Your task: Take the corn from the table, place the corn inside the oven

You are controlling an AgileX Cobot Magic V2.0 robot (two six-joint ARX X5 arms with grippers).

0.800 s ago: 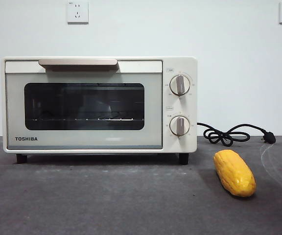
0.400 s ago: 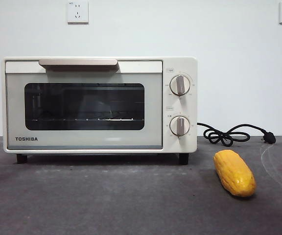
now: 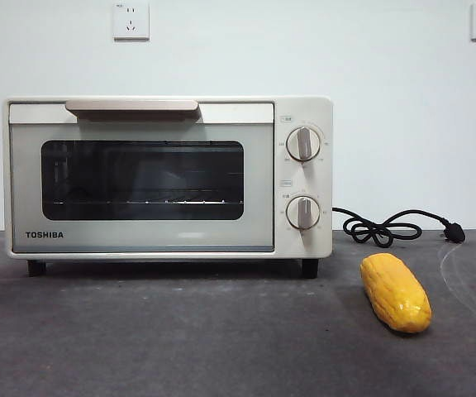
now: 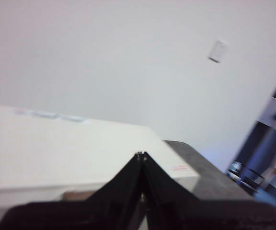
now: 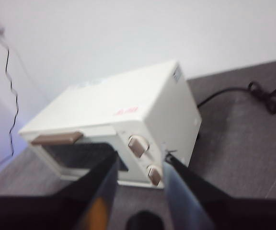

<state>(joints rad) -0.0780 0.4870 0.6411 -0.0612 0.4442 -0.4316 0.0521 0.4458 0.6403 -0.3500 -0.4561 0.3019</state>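
Observation:
The yellow-orange corn lies on the dark grey table, in front of and to the right of the oven. The cream Toshiba oven stands with its glass door shut. Neither gripper shows in the front view. My left gripper is shut on nothing and hovers in front of the oven, higher than its top. My right gripper is open and empty, high above the table, looking down at the oven and its knobs. A yellow blur low by one jaw in the right wrist view may be the corn.
A black power cord with its plug lies coiled on the table behind the corn, right of the oven, also seen as the cord. A white wall with two sockets stands behind.

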